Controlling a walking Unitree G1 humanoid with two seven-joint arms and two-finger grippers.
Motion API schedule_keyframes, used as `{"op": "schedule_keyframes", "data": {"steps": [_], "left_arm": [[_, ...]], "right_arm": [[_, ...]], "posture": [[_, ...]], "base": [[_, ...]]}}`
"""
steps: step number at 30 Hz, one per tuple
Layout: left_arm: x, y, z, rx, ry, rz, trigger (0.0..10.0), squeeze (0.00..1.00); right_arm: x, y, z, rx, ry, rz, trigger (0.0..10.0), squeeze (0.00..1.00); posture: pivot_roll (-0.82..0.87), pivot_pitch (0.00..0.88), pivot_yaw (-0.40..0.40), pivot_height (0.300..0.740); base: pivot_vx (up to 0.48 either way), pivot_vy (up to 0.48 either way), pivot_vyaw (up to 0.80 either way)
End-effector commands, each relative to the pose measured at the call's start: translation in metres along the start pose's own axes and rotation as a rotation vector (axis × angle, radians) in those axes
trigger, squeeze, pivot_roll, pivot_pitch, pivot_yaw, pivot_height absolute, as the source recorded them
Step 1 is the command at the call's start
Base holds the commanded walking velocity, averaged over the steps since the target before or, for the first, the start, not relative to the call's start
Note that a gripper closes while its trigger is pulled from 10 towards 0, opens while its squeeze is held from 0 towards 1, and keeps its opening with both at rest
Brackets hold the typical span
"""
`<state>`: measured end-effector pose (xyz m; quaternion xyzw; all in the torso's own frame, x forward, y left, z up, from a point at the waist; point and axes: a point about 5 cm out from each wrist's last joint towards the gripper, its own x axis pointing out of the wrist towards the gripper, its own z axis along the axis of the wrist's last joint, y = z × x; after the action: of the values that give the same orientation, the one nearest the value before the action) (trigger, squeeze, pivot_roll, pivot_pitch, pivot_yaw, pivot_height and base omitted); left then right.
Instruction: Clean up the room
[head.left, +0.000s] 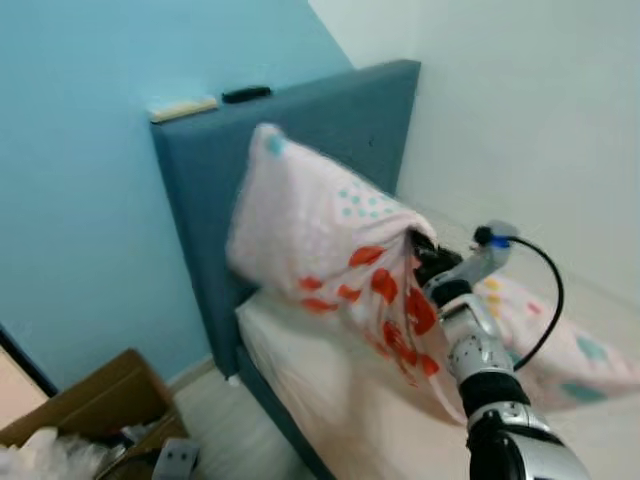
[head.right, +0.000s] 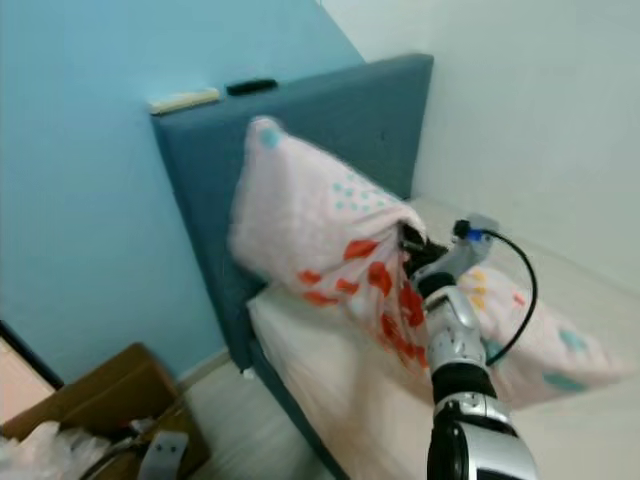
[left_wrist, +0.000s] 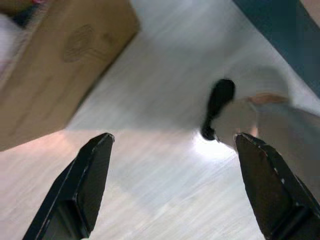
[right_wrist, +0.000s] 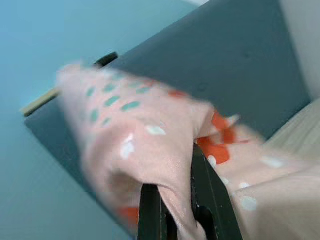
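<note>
A pink pillow (head.left: 310, 235) with red and teal spots hangs in the air in front of the dark blue headboard (head.left: 330, 120). My right gripper (head.left: 422, 250) is shut on its edge, with the fabric pinched between the black fingers (right_wrist: 202, 195). The pillow's other end shows over the cream mattress (head.left: 330, 390) behind my right arm. My left gripper (left_wrist: 172, 185) hangs open over the pale floor, nothing between its fingers.
A cardboard box (head.left: 95, 405) with white stuffing stands on the floor left of the bed. A light flat thing (head.left: 183, 108) and a black one (head.left: 246, 94) lie on top of the headboard. My own foot (left_wrist: 235, 115) shows on the floor.
</note>
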<state>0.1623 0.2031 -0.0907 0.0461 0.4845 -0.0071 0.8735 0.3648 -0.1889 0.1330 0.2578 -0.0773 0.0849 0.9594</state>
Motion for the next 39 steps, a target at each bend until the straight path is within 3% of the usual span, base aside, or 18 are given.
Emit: {"op": "schedule_keyframes", "data": {"steps": [1, 6, 8, 11, 22, 30, 39], "left_arm": [[0.000, 0.000, -0.003, 0.008, 0.013, -0.002, 10.0, 0.00], [-0.001, 0.000, -0.005, 0.011, 0.017, -0.003, 10.0, 0.00], [-0.001, 0.000, -0.007, 0.019, 0.025, -0.005, 10.0, 0.00], [-0.001, 0.000, -0.007, 0.022, 0.026, -0.007, 10.0, 0.00], [-0.001, 0.000, -0.007, 0.016, 0.029, -0.010, 10.0, 0.00], [-0.002, -0.002, -0.010, 0.017, 0.039, -0.033, 10.0, 0.00], [-0.002, -0.002, -0.013, 0.015, 0.049, -0.048, 10.0, 0.00]], "right_arm": [[0.006, 0.004, 0.016, -0.002, -0.075, 0.022, 10.0, 0.00], [0.006, 0.001, 0.020, 0.014, -0.092, -0.001, 10.0, 0.00], [0.006, -0.007, 0.026, 0.065, -0.130, -0.070, 10.0, 0.00], [0.005, -0.012, 0.028, 0.066, -0.133, -0.108, 10.0, 0.00], [0.001, -0.019, 0.023, 0.071, -0.121, -0.159, 10.0, 0.00], [-0.002, -0.027, 0.032, 0.127, -0.187, -0.208, 10.0, 0.00], [-0.009, -0.046, 0.048, 0.147, -0.249, -0.277, 10.0, 0.00]], "posture": [[0.11, 0.000, -0.045, 0.722], [0.11, 0.000, -0.046, 0.722], [0.11, 0.000, -0.047, 0.722], [0.11, 0.000, -0.052, 0.722], [0.11, 0.000, -0.056, 0.722], [0.10, 0.000, -0.051, 0.722], [0.11, 0.000, -0.046, 0.722]], "base": [[0.000, 0.000, 0.72], [0.000, 0.000, 0.72], [0.000, 0.000, 0.72], [0.000, 0.000, 0.72], [0.000, 0.000, 0.72], [0.000, 0.000, 0.70], [0.000, -0.414, 0.70]]}}
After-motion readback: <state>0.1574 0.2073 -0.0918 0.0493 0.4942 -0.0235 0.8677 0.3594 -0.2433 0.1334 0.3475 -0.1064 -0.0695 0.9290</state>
